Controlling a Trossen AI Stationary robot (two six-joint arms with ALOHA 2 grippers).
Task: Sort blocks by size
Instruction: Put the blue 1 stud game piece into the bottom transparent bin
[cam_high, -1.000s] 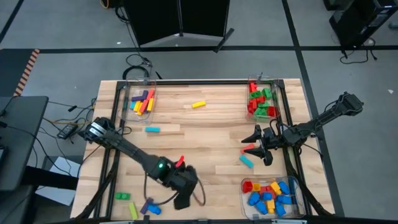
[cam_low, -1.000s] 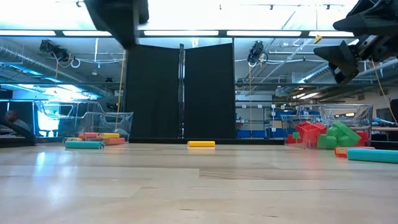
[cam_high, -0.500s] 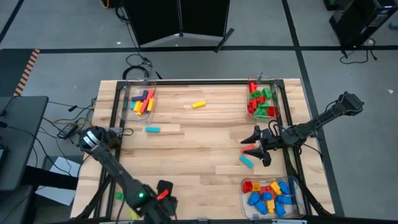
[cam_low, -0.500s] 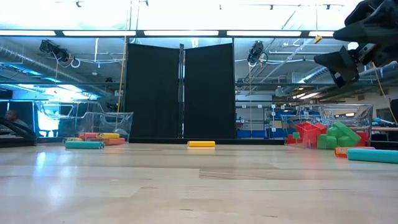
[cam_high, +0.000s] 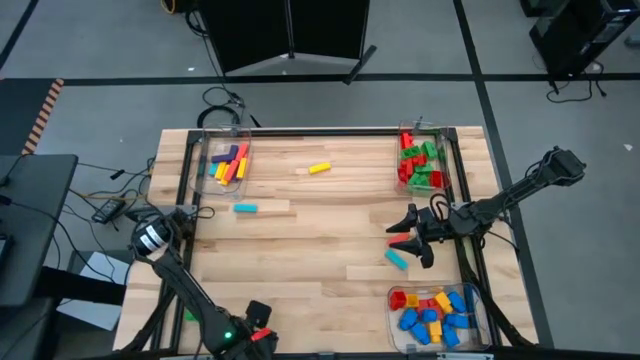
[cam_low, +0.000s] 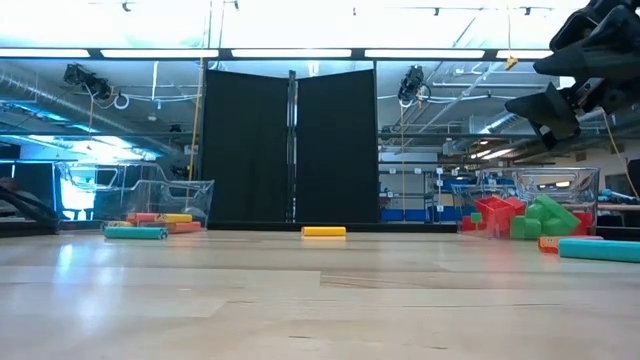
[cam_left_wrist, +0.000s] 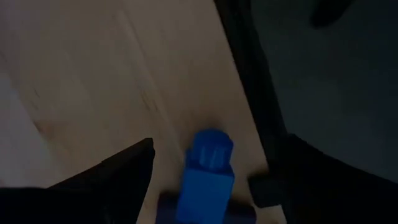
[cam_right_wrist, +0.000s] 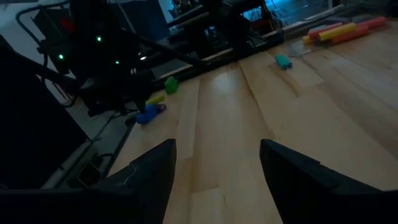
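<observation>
Both arms low, fingers (cam_right_wrist: 214, 180) apart.

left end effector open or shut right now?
Open. In the left wrist view the left end effector has its two dark fingers spread apart, with a blue block lying on the table between them, not gripped.

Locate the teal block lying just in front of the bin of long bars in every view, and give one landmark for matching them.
High view: the teal block lies left of centre, just below the bin.
Low view: far left, in front of that bin.
Left wrist view: not in it.
Right wrist view: far across the table, near the long bars.
Shared landmark: the bin of long bars.
</observation>
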